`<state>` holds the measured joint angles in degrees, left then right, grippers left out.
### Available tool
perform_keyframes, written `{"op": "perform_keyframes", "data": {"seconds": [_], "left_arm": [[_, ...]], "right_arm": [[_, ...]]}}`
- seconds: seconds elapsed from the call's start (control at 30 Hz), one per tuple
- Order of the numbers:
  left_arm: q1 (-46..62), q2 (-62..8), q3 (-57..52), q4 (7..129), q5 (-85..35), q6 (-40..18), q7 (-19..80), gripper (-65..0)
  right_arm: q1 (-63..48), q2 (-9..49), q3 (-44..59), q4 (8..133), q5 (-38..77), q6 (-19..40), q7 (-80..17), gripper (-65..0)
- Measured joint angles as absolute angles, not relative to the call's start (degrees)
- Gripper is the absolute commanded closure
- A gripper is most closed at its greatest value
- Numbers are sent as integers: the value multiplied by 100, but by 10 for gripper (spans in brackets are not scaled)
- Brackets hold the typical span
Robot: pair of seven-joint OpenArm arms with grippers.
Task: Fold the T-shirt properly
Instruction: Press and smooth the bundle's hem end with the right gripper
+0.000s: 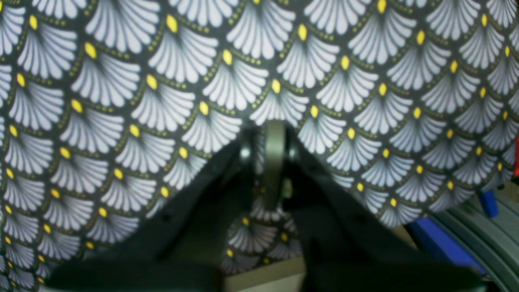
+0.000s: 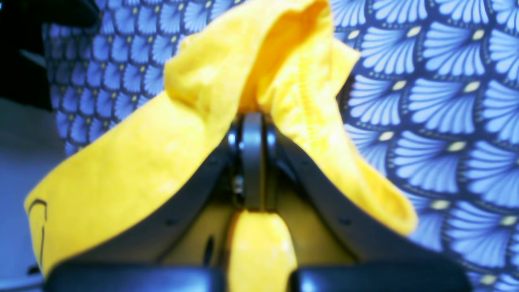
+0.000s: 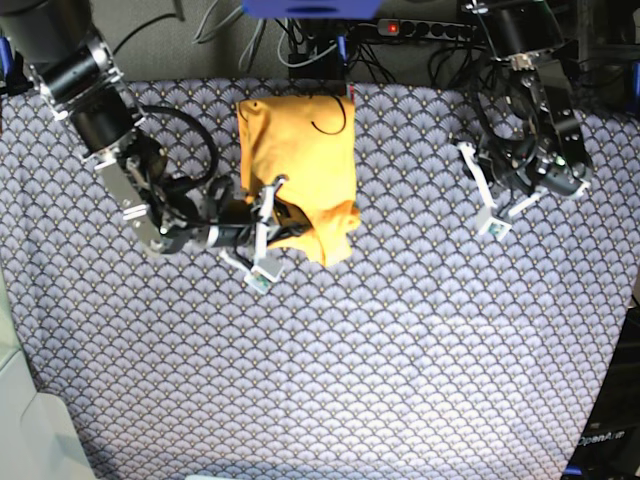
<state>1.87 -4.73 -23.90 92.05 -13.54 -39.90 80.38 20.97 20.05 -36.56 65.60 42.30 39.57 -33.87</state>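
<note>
Even, fairly bright overhead light fills the base view, with short soft shadows. Both wrist views are blurred, most at the near gripper parts. The right wrist view carries a strong blue cast and oversaturated T-shirt.

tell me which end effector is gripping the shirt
The right end effector, on the base view's left, is shut on the T-shirt. The left end effector hovers apart over the tablecloth, holding nothing.
</note>
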Motion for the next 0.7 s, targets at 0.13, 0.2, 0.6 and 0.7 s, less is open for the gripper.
{"op": "perform_keyframes", "data": {"seconds": [0.13,0.2,0.6,0.7], "left_arm": [[189,-473,-2390,9205,-1356,-3990,8038,-39],[187,-473,-2390,9205,-1354,-3990,8038,-39],[237,-475,-2390,9205,-1374,-3992,8031,-39],[314,-478,-2390,9205,-1376,-3990,7996,-39]], "right_arm": [[2112,2119,-3533,7290,4152,3959,-4132,0],[2108,2086,-3371,7765,4134,3957,-4401,0],[1590,1568,-3229,8597,4178,3962,-4816,0],[1533,1570,-3227,8593,4176,3959,-4672,0]]}}
